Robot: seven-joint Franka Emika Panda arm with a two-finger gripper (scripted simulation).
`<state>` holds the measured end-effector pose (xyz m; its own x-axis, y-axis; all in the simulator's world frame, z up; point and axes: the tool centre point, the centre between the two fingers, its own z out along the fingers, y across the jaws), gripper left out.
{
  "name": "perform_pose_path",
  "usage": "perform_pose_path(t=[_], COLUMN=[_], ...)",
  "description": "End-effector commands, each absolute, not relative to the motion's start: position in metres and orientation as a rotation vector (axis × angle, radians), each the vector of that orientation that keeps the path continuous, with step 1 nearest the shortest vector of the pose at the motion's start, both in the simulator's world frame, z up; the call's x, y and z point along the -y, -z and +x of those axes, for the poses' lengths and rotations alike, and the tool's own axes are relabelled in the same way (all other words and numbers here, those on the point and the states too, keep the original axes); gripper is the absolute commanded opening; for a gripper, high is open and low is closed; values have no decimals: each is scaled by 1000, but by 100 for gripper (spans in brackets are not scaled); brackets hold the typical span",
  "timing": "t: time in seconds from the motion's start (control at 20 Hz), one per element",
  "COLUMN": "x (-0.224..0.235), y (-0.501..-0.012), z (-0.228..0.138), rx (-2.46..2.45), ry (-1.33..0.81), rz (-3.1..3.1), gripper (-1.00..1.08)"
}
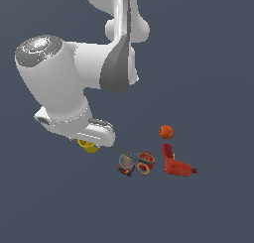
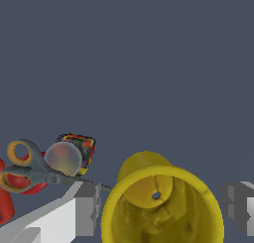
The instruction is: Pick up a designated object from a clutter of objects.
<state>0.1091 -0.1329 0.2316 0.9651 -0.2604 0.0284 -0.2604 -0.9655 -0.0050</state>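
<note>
The small yellow cup (image 2: pixel 163 207) fills the space between my gripper's (image 2: pixel 159 210) two grey fingers (image 2: pixel 88 207), and its rim touches both pads. I look into its hollow inside, down to a small hole in its base. In the exterior view the cup (image 1: pixel 88 147) peeks out under the white hand (image 1: pixel 94 133), at the exterior view's left of the clutter. The gripper is shut on the cup.
Grey-bladed scissors (image 1: pixel 130 156) with orange-lined handles lie over a small dark box (image 1: pixel 125 168) and a pale round thing (image 2: pixel 63 157). Under the handles lies a round red thing, and next to the scissors sit a red drill-like tool (image 1: pixel 176 165) and an orange ball (image 1: pixel 165 132). The scissors' blade tip reaches close to my left finger.
</note>
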Motion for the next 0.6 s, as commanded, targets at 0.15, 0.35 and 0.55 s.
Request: perform_pose_path(t=[0.15, 0.35, 0.55], x=[149, 161, 172], y=[-294, -337, -378], z=[99, 92, 87], rx=[-412, -411, -411], ry=[34, 25, 17], rz=[-3113, -3113, -3114], gripper=[-100, -100, -100])
